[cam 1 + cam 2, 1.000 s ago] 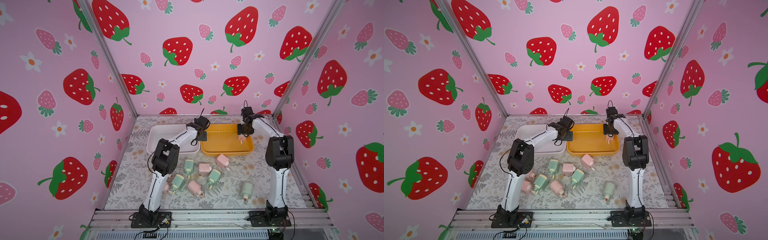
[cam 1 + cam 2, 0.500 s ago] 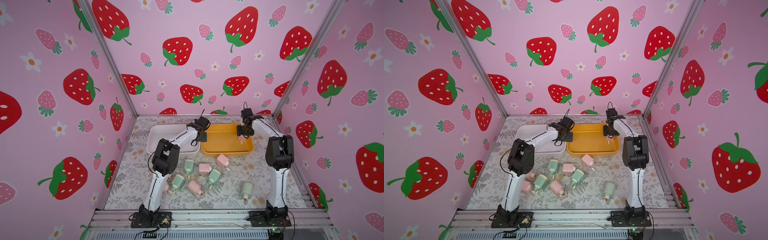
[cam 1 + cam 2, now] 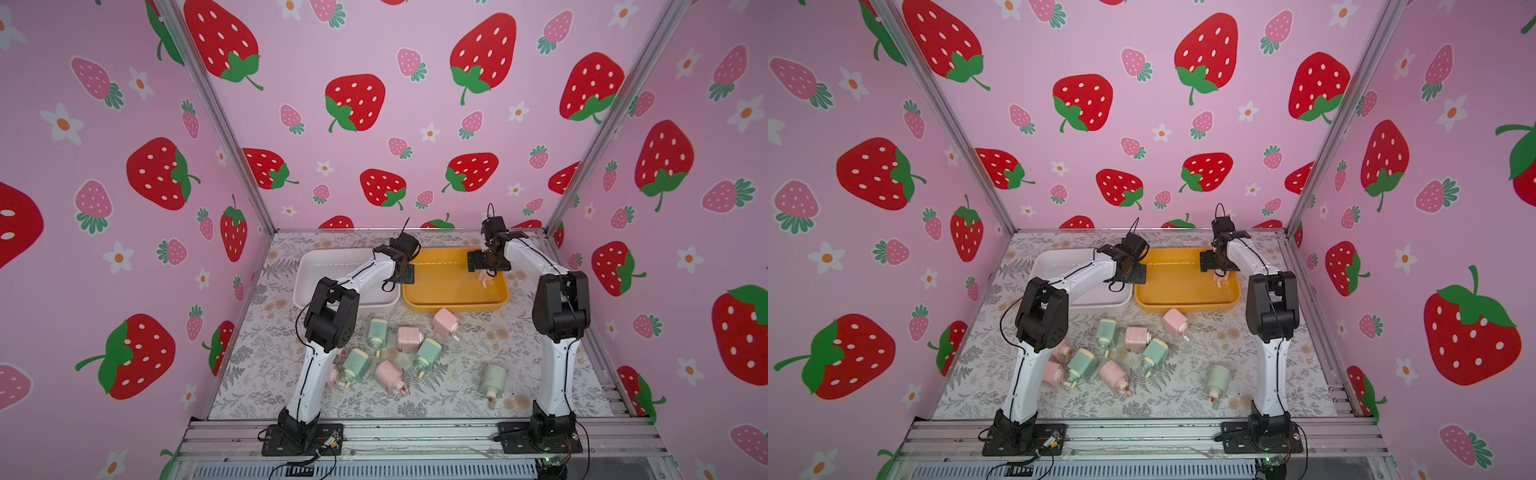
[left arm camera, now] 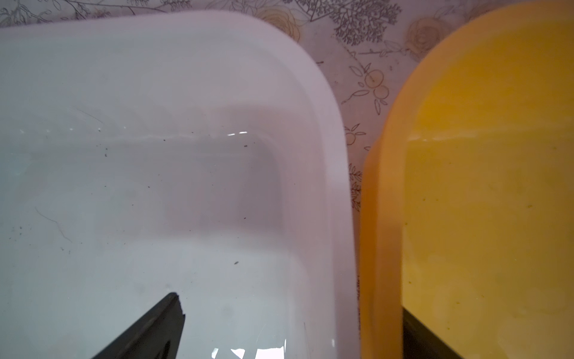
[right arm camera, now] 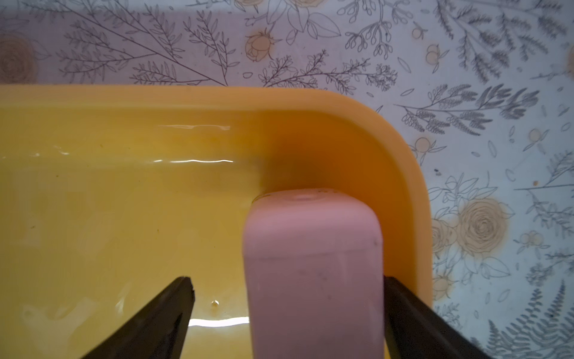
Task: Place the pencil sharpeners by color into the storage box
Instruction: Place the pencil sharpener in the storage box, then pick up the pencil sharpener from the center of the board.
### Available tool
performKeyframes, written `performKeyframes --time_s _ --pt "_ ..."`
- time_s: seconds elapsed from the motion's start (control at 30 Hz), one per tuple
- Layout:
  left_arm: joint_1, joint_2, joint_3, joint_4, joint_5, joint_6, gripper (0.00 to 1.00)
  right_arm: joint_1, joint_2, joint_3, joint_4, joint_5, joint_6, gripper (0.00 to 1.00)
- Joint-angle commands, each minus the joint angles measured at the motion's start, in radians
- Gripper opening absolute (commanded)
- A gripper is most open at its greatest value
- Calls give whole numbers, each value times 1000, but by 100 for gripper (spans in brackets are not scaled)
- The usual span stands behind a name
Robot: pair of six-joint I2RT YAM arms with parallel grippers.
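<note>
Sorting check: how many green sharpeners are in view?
4, all on the mat: one nearest the white tray, one beside the left arm, one mid-cluster, one alone rightward. The arm may hide more.

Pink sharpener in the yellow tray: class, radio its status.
Right hand open around pink sharpener in yellow tray corner. Left hand open, empty. Tray wall close beside.

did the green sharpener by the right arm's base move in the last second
No. The green sharpener lies at the same spot beside the right arm's base as a second ago.

Robot lab booth, strawberry-print walls (image 3: 353, 104), aluminium frame rail (image 3: 415, 434)
</note>
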Motion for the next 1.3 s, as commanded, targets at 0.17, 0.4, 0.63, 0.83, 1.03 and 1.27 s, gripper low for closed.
performKeyframes --time_s 0.17,0.4,0.63,0.83,1.03,1.27 --pt "-8 -15 43 -9 47 -9 100 -4 -182 -86 46 -13 2 100" --pt "-6 -30 39 -11 4 -6 100 -3 -327 -171 80 61 49 100" --pt "-1 -34 16 -13 -11 0 100 -13 -672 -629 554 -62 3 100" --pt "2 -32 14 -24 -41 1 99 -12 -791 -700 533 -140 78 100" --pt "11 -29 16 -36 -70 0 99 -6 -915 -796 550 -244 149 100" --pt "15 -37 13 -28 -53 21 100 -3 -971 -869 507 -292 178 100"
